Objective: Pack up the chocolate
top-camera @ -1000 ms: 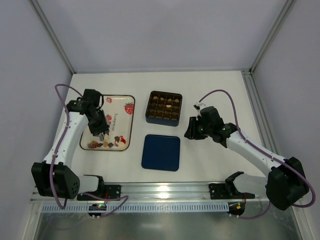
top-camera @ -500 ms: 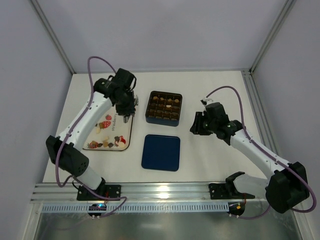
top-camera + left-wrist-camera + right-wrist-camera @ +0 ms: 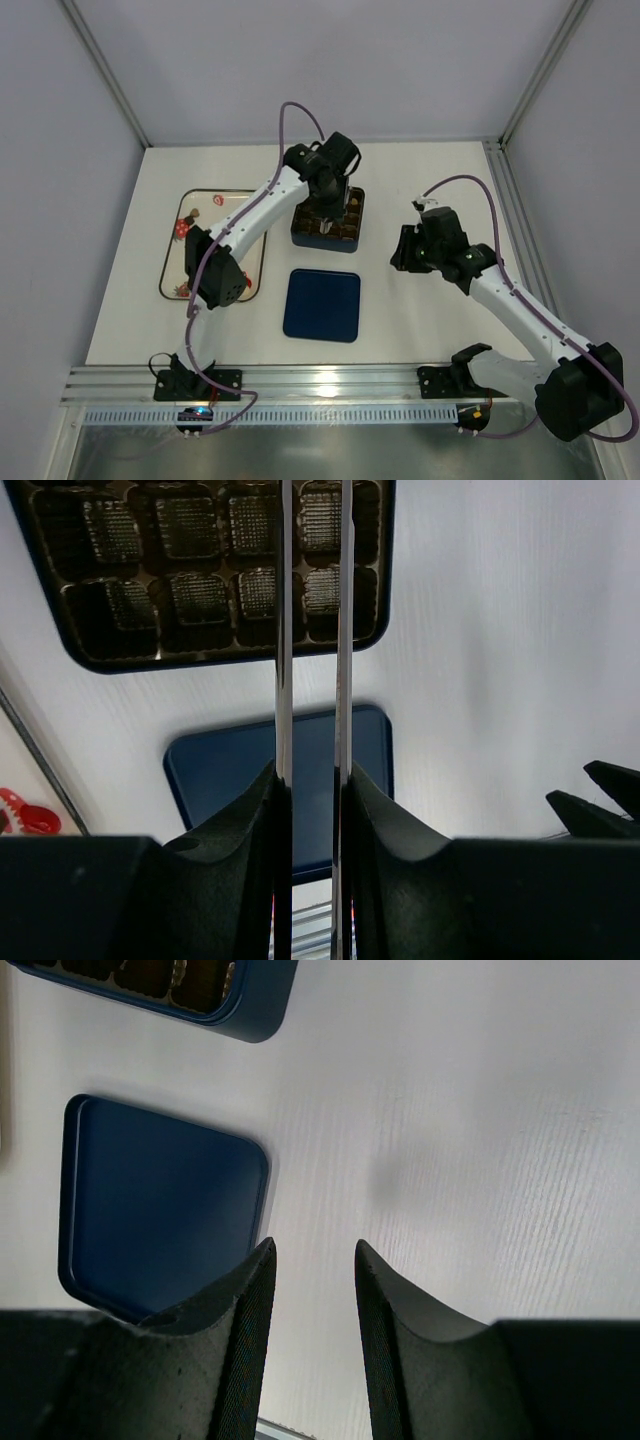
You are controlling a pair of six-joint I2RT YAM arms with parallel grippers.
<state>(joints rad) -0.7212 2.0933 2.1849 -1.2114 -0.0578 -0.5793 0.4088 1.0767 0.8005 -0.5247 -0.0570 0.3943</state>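
Note:
My left gripper (image 3: 325, 213) hangs over the dark-blue box (image 3: 351, 214) with the brown grid insert. In the left wrist view its two thin metal blades (image 3: 283, 630) run parallel with a narrow gap, and their tips leave the frame above the box (image 3: 230, 658). No chocolate shows between them, and the box cells seen there look empty. Small chocolate pieces (image 3: 182, 290) lie at the near edge of the strawberry tray (image 3: 172, 255). My right gripper (image 3: 400, 250) (image 3: 312, 1250) is open and empty, over bare table to the right of the box.
The flat dark-blue lid (image 3: 321, 305) (image 3: 230, 770) (image 3: 150, 1200) lies in front of the box. The left arm stretches diagonally across the tray. A corner of the box (image 3: 240, 1015) shows at the top of the right wrist view. Frame posts and walls ring the table.
The left arm has swung from the near end of the tray, across it, to above the box. The right gripper has drifted slightly right and back, still open.

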